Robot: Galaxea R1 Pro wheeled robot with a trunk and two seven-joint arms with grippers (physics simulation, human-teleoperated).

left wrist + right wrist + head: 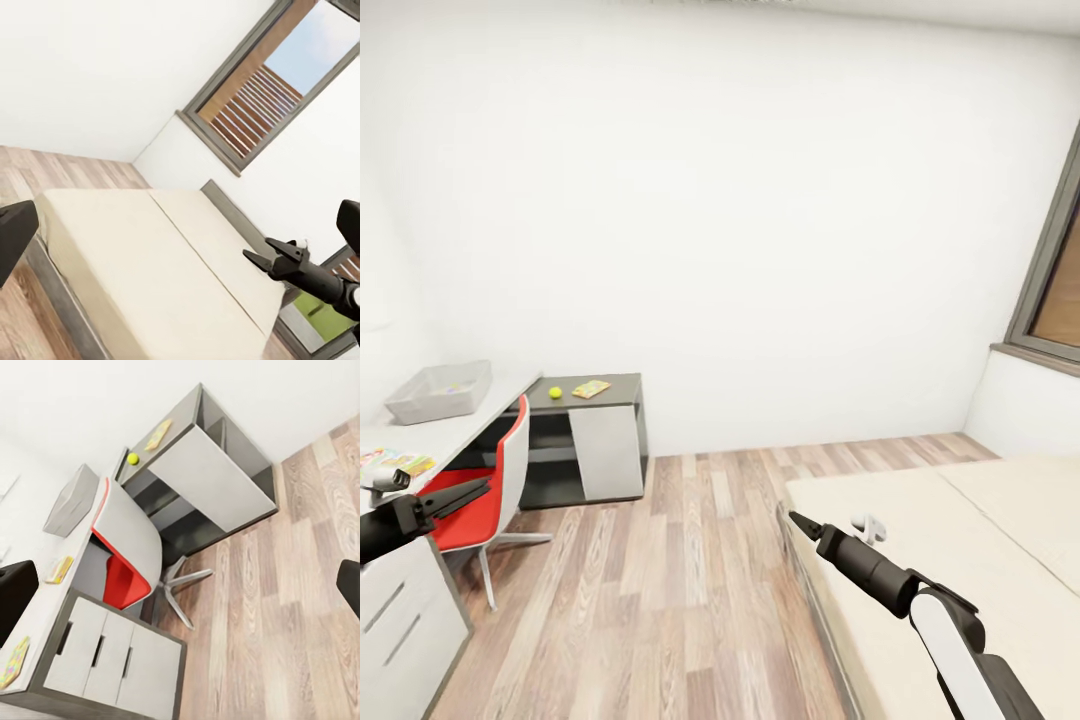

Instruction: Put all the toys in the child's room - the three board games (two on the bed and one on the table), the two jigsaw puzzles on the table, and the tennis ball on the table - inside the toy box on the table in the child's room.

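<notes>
Both grippers [460,492] [796,520] apparently open, empty; toy box [438,392] contents indistinct, bed [950,560] cropped.

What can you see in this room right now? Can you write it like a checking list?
Surface: long pale table along the left wall, joined to a lower dark side unit.
Job's things: toy box on the table; tennis ball and a flat printed item on the side unit; colourful flat pieces at the table's near end. Bed bare where seen.
Clutter: red and white chair pushed against the table.
Grippers: left gripper and right gripper hold nothing; both apparently open.
Cables: nothing seen.
Surroundings: white walls, wood floor, window.
</notes>
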